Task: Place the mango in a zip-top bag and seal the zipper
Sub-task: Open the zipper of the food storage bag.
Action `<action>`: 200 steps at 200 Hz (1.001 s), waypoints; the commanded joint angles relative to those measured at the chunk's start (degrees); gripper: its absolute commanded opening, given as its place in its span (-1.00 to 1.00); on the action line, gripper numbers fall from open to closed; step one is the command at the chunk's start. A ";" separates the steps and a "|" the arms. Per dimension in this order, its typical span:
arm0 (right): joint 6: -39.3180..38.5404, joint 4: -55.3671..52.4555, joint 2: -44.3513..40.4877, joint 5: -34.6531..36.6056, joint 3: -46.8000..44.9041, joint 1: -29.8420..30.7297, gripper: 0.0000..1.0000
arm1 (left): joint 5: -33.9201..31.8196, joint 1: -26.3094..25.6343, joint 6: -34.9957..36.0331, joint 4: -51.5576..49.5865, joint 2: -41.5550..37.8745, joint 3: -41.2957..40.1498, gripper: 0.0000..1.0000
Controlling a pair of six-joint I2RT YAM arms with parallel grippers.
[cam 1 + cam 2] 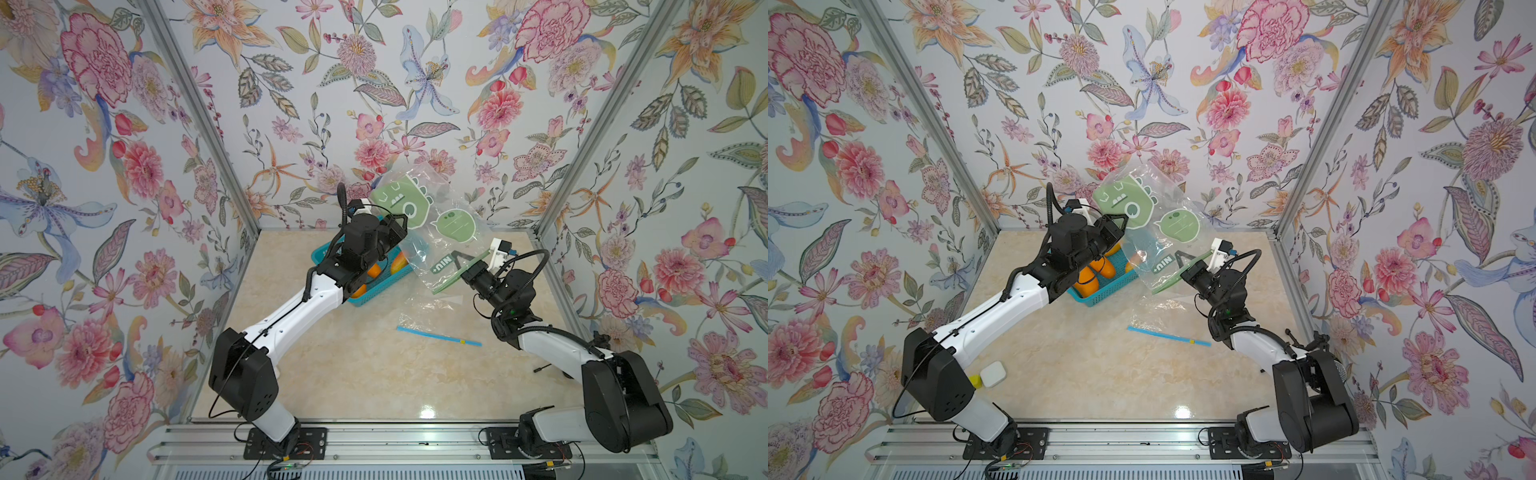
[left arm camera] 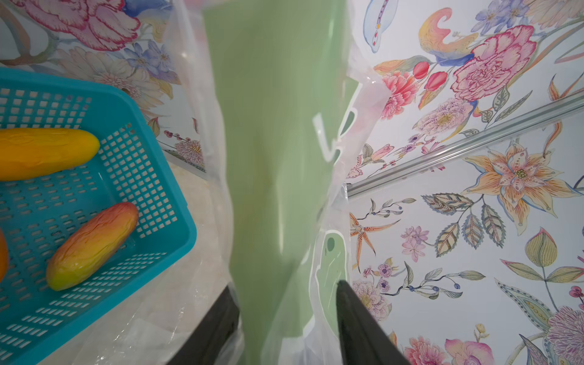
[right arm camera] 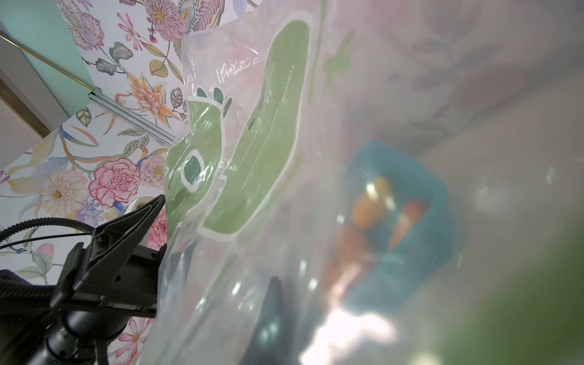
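Fingers [image 2: 357, 322] of the left gripper [image 2: 284, 286] are spread, and the zip-top bag [image 1: 432, 245] hangs between them, its green-printed film running through the gap. I cannot tell whether either pad touches it. My right gripper [image 1: 459, 266] is pressed together on the bag's green zipper edge, at the end nearer its own arm. The bag is up off the table [image 1: 353, 374], tilted, with its printed face showing in both top views. Mango [image 2: 91, 245] sits in neither grip — it lies in the teal basket [image 2: 177, 221], just beside the bag and below the left wrist. A yellow fruit [image 2: 44, 153] lies in the same basket, apart from the mango. Out on the table, near the right arm, a blue strip [image 1: 438, 336] lies flat along a piece of clear film — well apart from both grippers.
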 commanded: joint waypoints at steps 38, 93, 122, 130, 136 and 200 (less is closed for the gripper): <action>-25.01 -61.50 -4.23 -0.07 23.29 -1.76 -1.00 | -15.44 0.78 10.02 -6.98 -12.26 -4.05 0.98; -35.76 -93.21 0.97 2.48 43.85 -2.22 -1.00 | -8.61 -4.28 32.06 -13.54 -10.65 3.76 0.98; -38.76 -101.82 4.22 4.05 48.10 -2.14 -1.00 | -1.26 -12.56 42.47 -16.01 -4.90 6.90 0.98; -39.16 -103.29 4.85 4.38 48.95 -2.11 -1.00 | 2.13 -14.33 43.81 -14.86 -3.84 6.81 0.98; -39.60 -104.23 5.23 4.83 49.79 -2.05 -1.00 | 4.42 -15.53 44.77 -14.12 -2.99 7.01 0.98; -38.62 -106.79 7.87 8.82 56.62 -0.51 -1.00 | 8.51 -23.18 49.71 -10.72 3.96 9.97 0.98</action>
